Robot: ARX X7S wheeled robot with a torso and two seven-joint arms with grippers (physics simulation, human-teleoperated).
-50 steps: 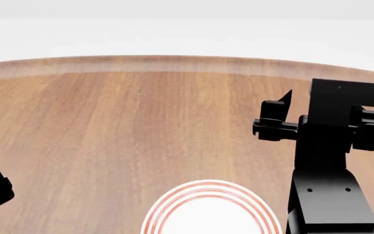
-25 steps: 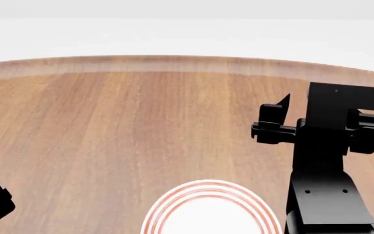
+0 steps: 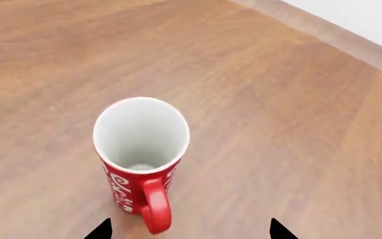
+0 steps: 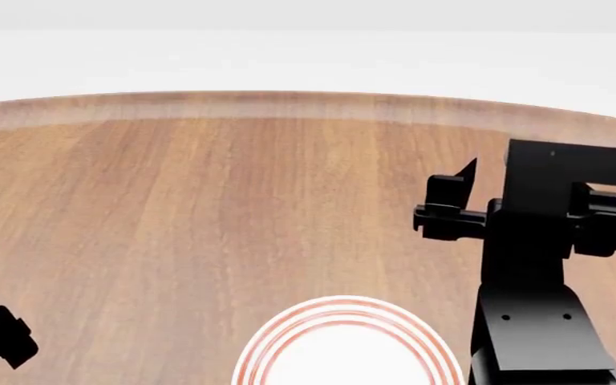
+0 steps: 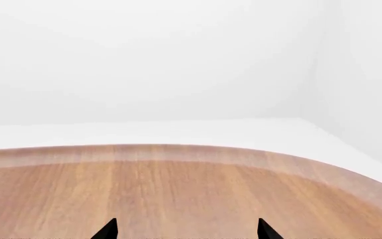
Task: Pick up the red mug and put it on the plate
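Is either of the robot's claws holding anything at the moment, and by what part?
Nothing is held. The left gripper is open, its fingertips apart short of the red mug, which stands upright on the table. The right gripper is open over bare wood.

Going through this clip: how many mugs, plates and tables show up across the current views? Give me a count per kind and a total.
Mugs: 1, the red mug standing upright on the table.
Plates: 1, the plate, white with red rings, partly cut off by the head view's lower edge.
Tables: 1, the wooden table.
Total: 3
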